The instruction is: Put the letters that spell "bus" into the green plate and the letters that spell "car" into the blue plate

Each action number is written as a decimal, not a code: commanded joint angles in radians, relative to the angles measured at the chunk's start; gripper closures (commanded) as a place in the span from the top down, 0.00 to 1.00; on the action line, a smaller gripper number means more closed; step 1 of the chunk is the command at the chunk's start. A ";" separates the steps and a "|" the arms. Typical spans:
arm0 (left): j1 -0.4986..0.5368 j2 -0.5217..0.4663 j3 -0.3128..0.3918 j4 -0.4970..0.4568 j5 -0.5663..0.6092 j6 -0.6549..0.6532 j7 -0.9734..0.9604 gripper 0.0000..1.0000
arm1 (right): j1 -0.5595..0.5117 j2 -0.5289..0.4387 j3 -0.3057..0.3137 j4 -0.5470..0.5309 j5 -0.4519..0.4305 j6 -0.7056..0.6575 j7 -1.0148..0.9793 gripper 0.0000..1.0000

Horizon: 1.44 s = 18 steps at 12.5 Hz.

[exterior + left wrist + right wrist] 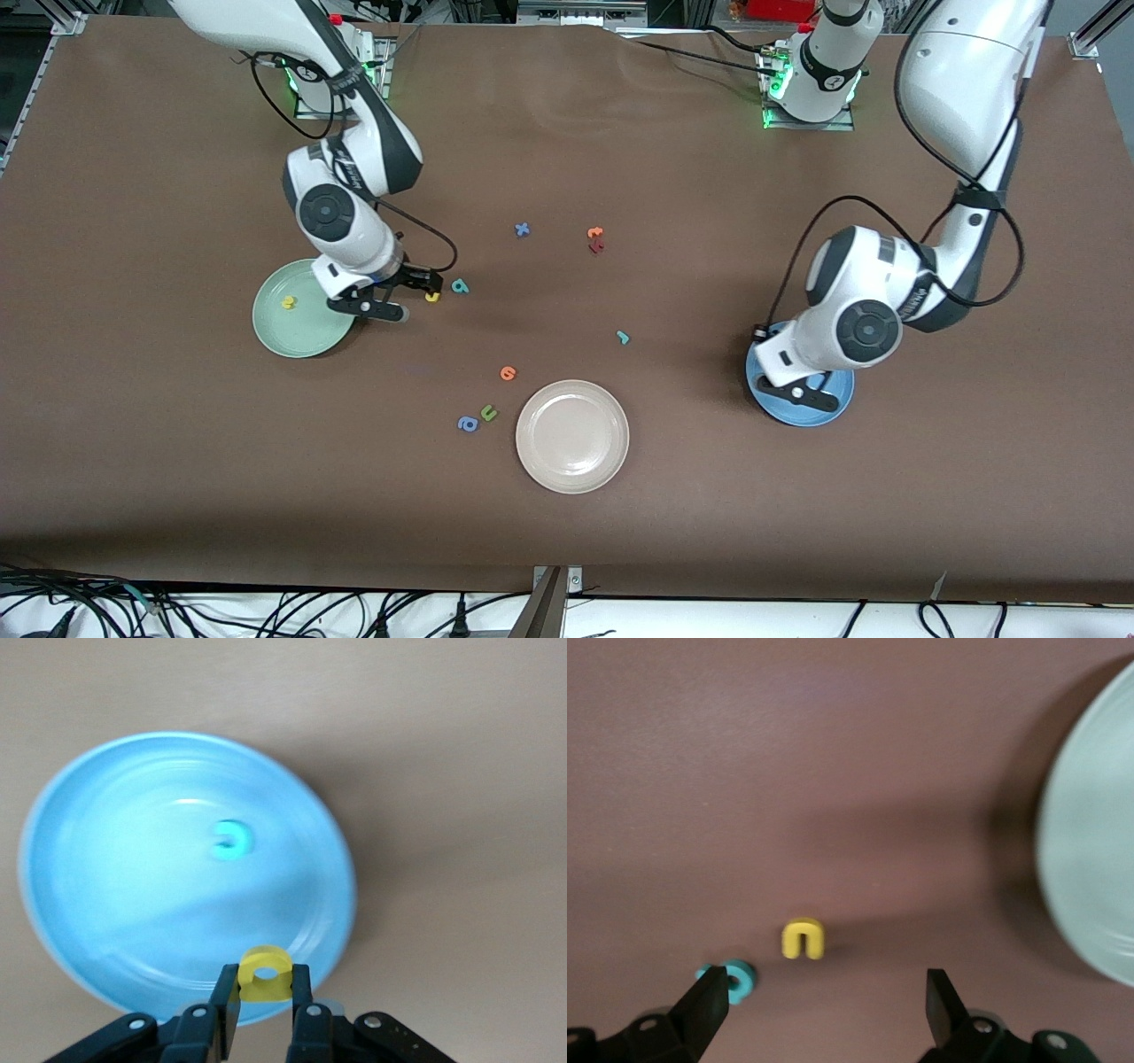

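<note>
Both grippers: left (pixel 266 997) gripping yellow "a" (pixel 264 973), right (pixel 824 1001) wide.

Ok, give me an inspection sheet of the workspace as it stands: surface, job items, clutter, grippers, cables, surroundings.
Surface: brown table, flat.
Job's things: green plate holds the yellow s; yellow u and teal b lie beside it on the table. Blue plate holds the teal c; teal r lies mid-table.
Clutter: cream plate; orange round letter; olive u; blue a; blue x; orange and dark red letters.
Grippers: left gripper shut on the yellow a, over the blue plate's rim. Right gripper open, over the yellow u.
Cables: black bundles along the table's near edge.
Surroundings: metal rails at the table's corners, equipment along its far edge.
</note>
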 commanded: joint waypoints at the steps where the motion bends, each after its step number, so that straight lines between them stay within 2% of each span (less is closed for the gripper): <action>1: -0.012 -0.007 -0.008 -0.009 0.063 -0.004 0.009 0.99 | 0.029 0.028 -0.003 -0.002 -0.003 0.063 0.062 0.99; 3: -0.015 -0.007 -0.014 -0.003 0.062 -0.006 0.015 1.00 | 0.027 0.048 -0.006 -0.002 -0.005 0.074 0.063 0.98; 5: -0.024 -0.007 -0.026 0.002 0.040 -0.003 0.012 1.00 | 0.024 0.059 -0.013 -0.004 -0.010 0.091 0.063 0.89; 7: -0.027 0.016 -0.087 0.025 0.016 0.020 0.018 1.00 | 0.027 0.072 -0.018 -0.004 -0.010 0.095 0.065 0.73; 9: -0.045 0.076 -0.144 0.100 0.016 0.040 0.019 1.00 | 0.029 0.080 -0.016 -0.009 -0.011 0.114 0.089 0.68; 10: -0.086 0.098 -0.150 0.120 0.014 0.066 0.018 1.00 | 0.029 0.086 -0.016 -0.009 -0.011 0.115 0.089 0.62; 12: -0.119 0.115 -0.151 0.120 -0.015 0.127 -0.013 1.00 | 0.031 0.102 -0.016 -0.009 -0.013 0.127 0.089 0.63; 14: -0.136 0.136 -0.151 0.111 -0.125 0.236 -0.053 1.00 | 0.031 0.106 -0.016 -0.009 -0.013 0.131 0.089 0.63; 15: -0.160 0.142 -0.149 0.106 -0.136 0.272 -0.097 1.00 | 0.031 0.106 -0.016 -0.010 -0.013 0.131 0.089 0.61; 17: -0.198 0.158 -0.144 0.105 -0.127 0.296 -0.235 0.99 | 0.031 0.106 -0.015 -0.013 -0.013 0.129 0.089 0.50; 18: -0.218 0.170 -0.137 0.105 -0.125 0.300 -0.281 0.99 | 0.031 0.106 -0.015 -0.015 -0.013 0.129 0.089 0.50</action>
